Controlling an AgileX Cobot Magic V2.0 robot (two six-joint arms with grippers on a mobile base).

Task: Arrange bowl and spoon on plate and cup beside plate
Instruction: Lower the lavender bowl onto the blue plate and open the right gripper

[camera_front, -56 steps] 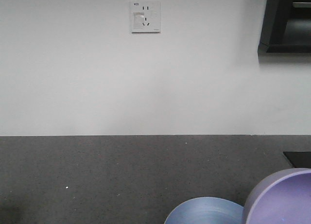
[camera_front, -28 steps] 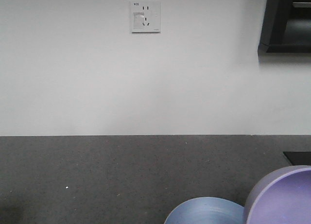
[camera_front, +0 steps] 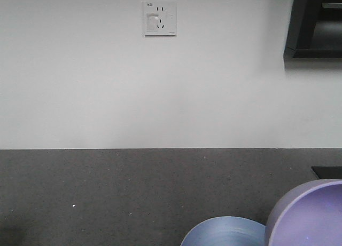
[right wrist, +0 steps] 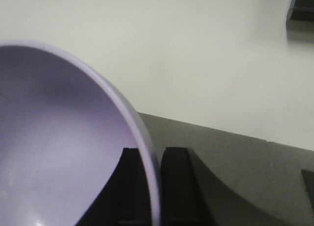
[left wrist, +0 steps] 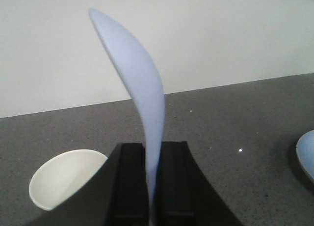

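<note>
bowl (camera_front: pixel 310 216) up a bit (R tool (right wrist: pixel 153 155) pinches rim) | L tool (left wrist: pixel 153 150) grips spoon (left wrist: pixel 142 88) | cup (left wrist: pixel 59 179) nr

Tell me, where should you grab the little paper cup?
Probably by its rim, coming from above. The cup stands upright on the counter with its open mouth facing up, so one finger could slip inside and one outside the thin wall. Part of it is hidden behind the left gripper.
</note>
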